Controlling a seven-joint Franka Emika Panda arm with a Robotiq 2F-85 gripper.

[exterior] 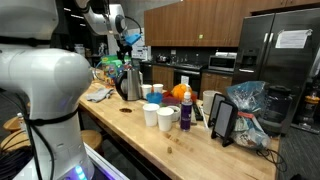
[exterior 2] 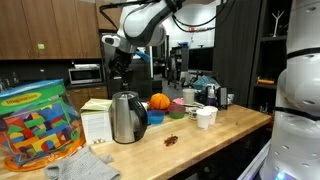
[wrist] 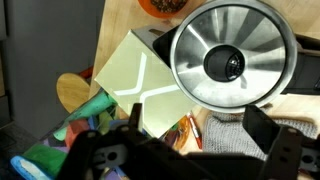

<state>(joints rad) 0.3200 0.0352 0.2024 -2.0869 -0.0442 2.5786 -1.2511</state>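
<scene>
Gripper poised above a single steel kettle on a kitchen counter.

The wrist view looks straight down on the kettle's round lid, and the two fingers are spread wide with nothing between them. Just beside the kettle stands one pale green box, with one clear tub of coloured blocks next to that. Further along the counter are one orange pumpkin-like thing and at least three white cups. The butcher-block counter is light wood. Behind it are brown cabinets, one microwave and one steel refrigerator.
</scene>
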